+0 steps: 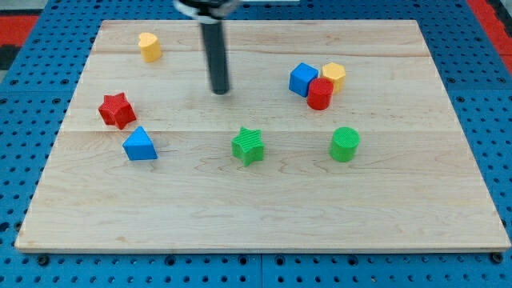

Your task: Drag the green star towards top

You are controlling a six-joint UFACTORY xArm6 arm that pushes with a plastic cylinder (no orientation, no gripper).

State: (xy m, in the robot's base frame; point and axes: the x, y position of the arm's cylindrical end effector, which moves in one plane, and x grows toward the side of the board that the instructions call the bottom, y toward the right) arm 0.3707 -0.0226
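Observation:
The green star (pixel 248 146) lies near the middle of the wooden board (pixel 264 216), slightly below centre. My tip (pixel 220 90) is the lower end of the dark rod that comes down from the view's top. It stands above and a little left of the green star, well apart from it and touching no block.
A yellow block (pixel 150 46) sits at the top left. A red star (pixel 117 110) and a blue triangle (pixel 140 145) sit at the left. A blue cube (pixel 303 79), a yellow block (pixel 334 75) and a red cylinder (pixel 320 94) cluster at the upper right. A green cylinder (pixel 345 144) is right of the star.

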